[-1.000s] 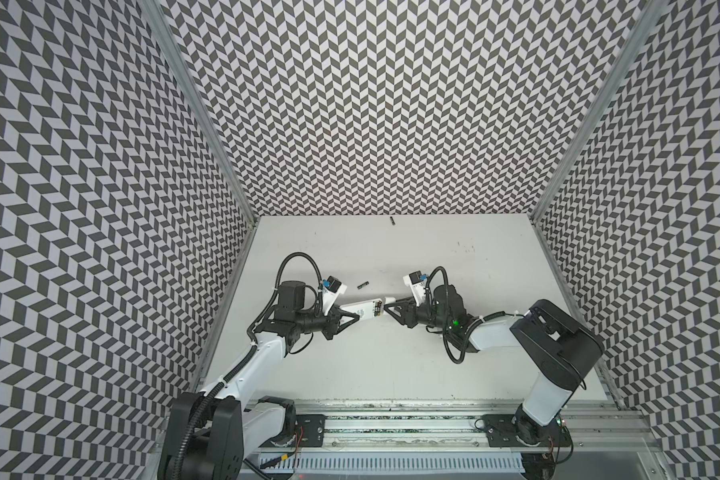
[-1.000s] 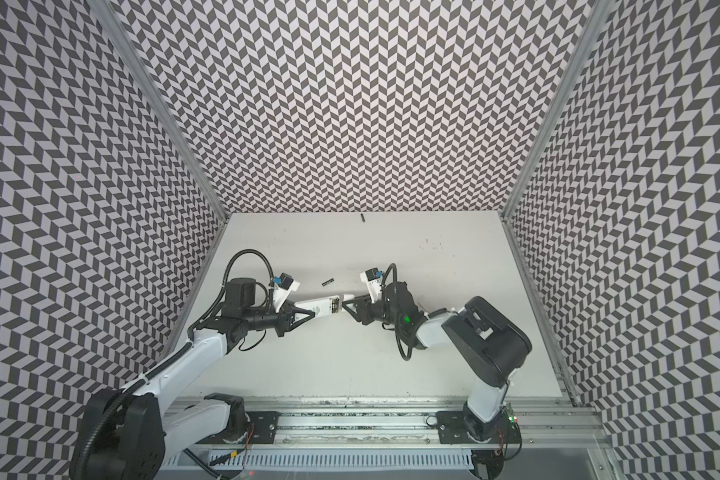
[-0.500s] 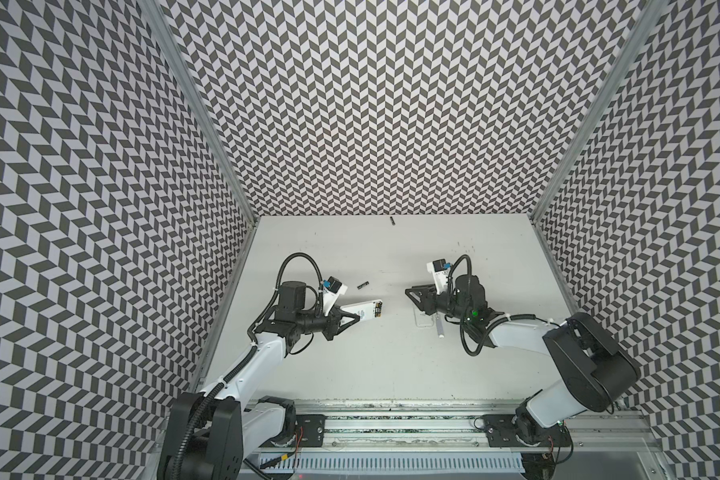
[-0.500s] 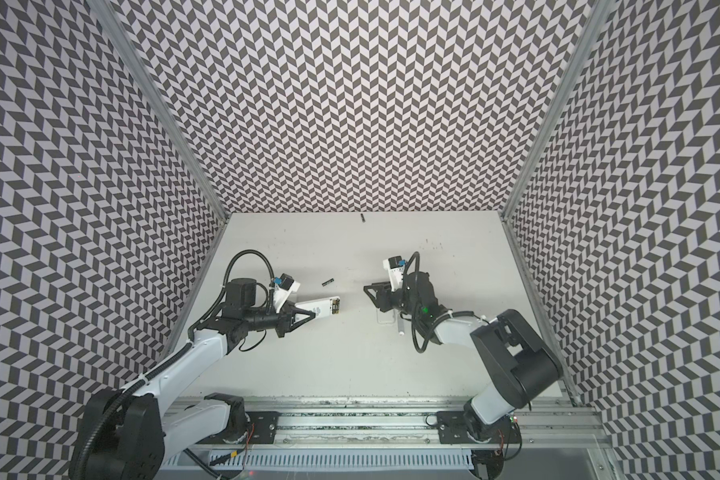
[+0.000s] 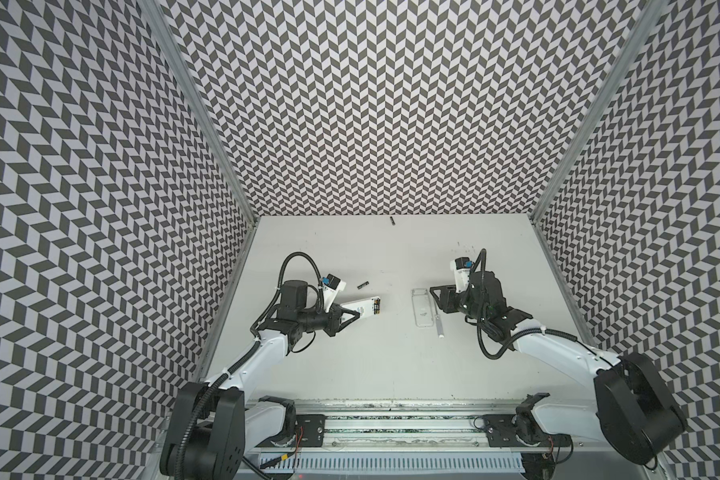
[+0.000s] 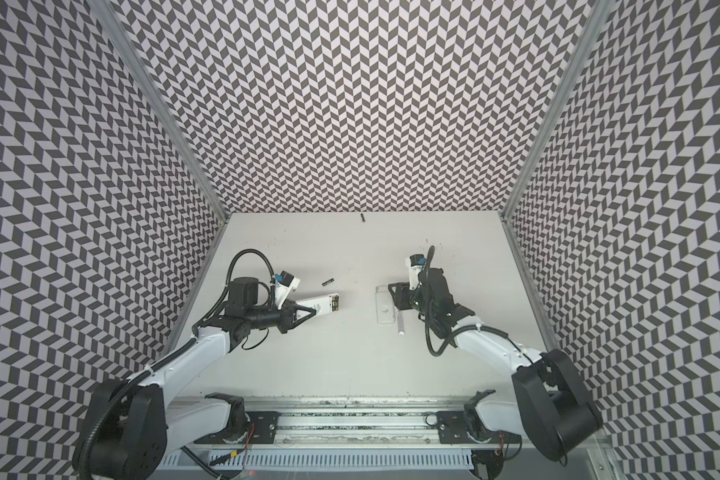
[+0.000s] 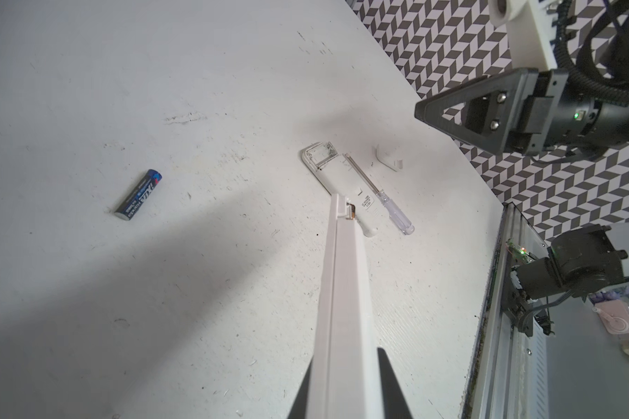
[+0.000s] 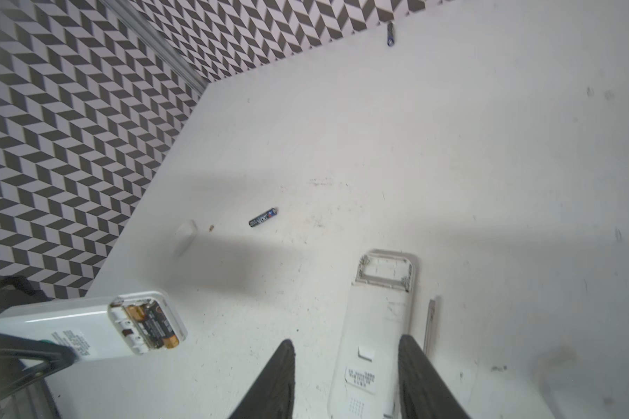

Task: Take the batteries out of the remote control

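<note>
Left gripper (image 5: pixel 350 321) clamped on remote (image 5: pixel 366 308); batteries (image 8: pixel 153 326) sit in its open bay; right gripper (image 8: pixel 347 341) jaws apart, raised clear of second remote (image 8: pixel 378 319), flat, bay empty; screwdriver (image 7: pixel 389 206) just beside it; loose battery (image 5: pixel 363 285) near held remote; far battery (image 5: pixel 391 220) at back wall (image 5: pixel 391 124).

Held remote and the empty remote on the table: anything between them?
No, just bare table between held remote and empty remote, in both top views.
</note>
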You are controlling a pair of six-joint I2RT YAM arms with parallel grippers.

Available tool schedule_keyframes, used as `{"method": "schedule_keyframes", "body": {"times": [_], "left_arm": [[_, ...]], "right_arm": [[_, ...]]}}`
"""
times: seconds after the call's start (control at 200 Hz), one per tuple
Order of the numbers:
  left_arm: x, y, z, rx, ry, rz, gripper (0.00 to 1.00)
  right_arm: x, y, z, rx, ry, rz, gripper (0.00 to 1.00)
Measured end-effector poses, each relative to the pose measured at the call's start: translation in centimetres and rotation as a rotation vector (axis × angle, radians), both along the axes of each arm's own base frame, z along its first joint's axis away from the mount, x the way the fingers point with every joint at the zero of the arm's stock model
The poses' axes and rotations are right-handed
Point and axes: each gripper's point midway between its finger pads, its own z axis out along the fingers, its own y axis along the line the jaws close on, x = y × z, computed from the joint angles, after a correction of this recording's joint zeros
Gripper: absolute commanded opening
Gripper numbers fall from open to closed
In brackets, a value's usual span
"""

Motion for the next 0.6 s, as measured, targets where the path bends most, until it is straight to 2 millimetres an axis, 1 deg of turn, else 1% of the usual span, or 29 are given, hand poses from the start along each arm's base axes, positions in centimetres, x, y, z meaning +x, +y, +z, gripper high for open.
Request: {"method": "schedule_keyframes", "body": {"times": [0.195,0.421,0.441,0.596], "left_arm": [[-0.8,0.2,-2.8,-0.014,0.115,0.039,0.0],[-0.2,0.1,-4.7,-0.042,0.229,0.092,0.0],[-0.2,0.1,-4.8,-0.043,0.239,0.095,0.01],[-0.2,0.1,-6.6,-0.051,0.331,0.115,0.03]], "right_arm": [[-2.6,-2.2,-4.5,-0.068,0.163,-0.067,0.44],[-3.5,-3.1,-7.4,-0.135,0.262,-0.095,0.39],[-3.6,-3.1,-7.6,-0.142,0.269,-0.095,0.39],[-4.2,-2.6,-8.2,-0.166,0.286,-0.087,0.38]]}}
